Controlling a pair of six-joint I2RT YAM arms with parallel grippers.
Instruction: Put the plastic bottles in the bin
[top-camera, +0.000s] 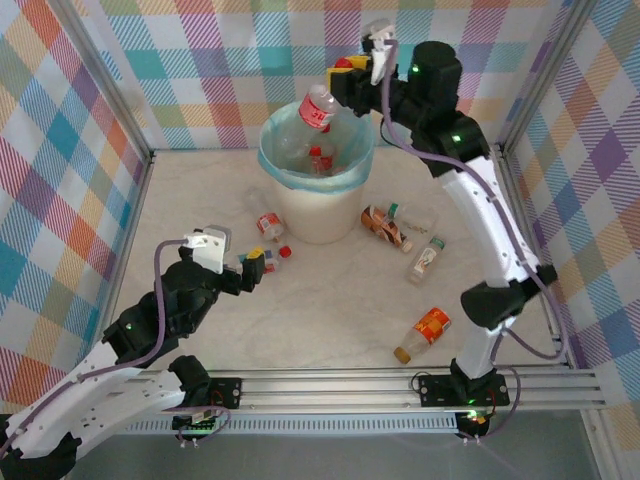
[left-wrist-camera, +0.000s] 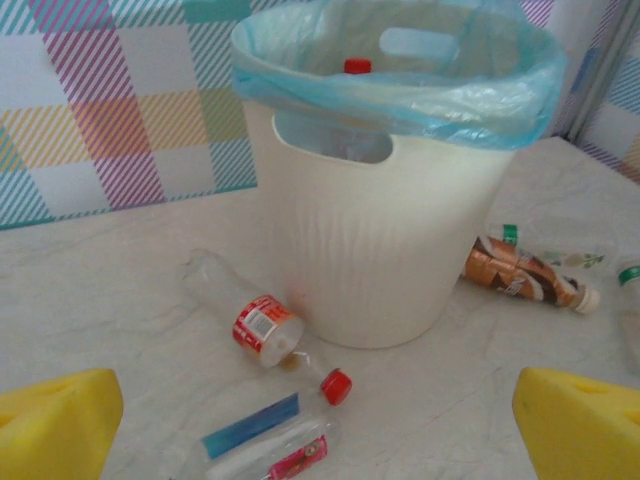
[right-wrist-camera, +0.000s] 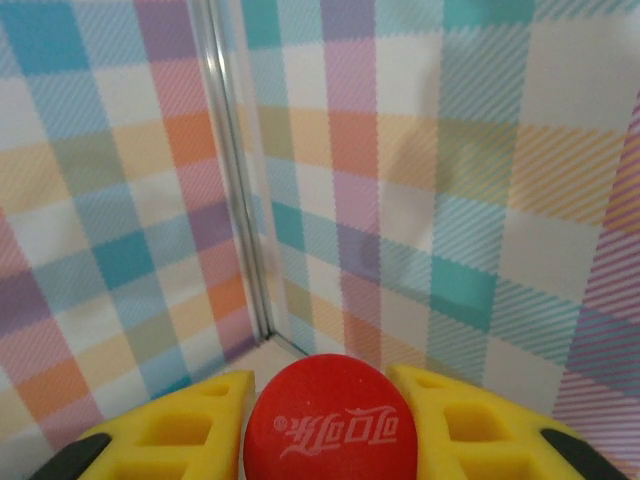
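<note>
The worktop (top-camera: 330, 300) is a pale cream slab with faint marbling, shut in on three sides by walls (top-camera: 200, 70) of pastel plaid cloth; an aluminium post (right-wrist-camera: 232, 180) stands in the far corner, and a slotted metal rail (top-camera: 340, 385) runs along the near edge; the bin (top-camera: 322, 215), cream-white with a light blue bag folded over its rim, stands toward the back and has bottles lying inside; the right gripper (top-camera: 343, 88) hangs over its mouth, clamped on the red-capped end of the held bottle (top-camera: 316, 110); the left gripper (top-camera: 262, 260) is raised in front of the bin, its yellow fingers (left-wrist-camera: 55, 420) spread wide, over a pink-labelled bottle (left-wrist-camera: 270, 445); a red-labelled bottle (left-wrist-camera: 262, 325) lies just beside the bin's foot; right of the bin lie a brown-labelled bottle (top-camera: 385, 225), a green-capped bottle (top-camera: 415, 213) and a white-labelled bottle (top-camera: 427, 260); an orange-labelled bottle (top-camera: 425, 333) lies nearer the rail
</note>
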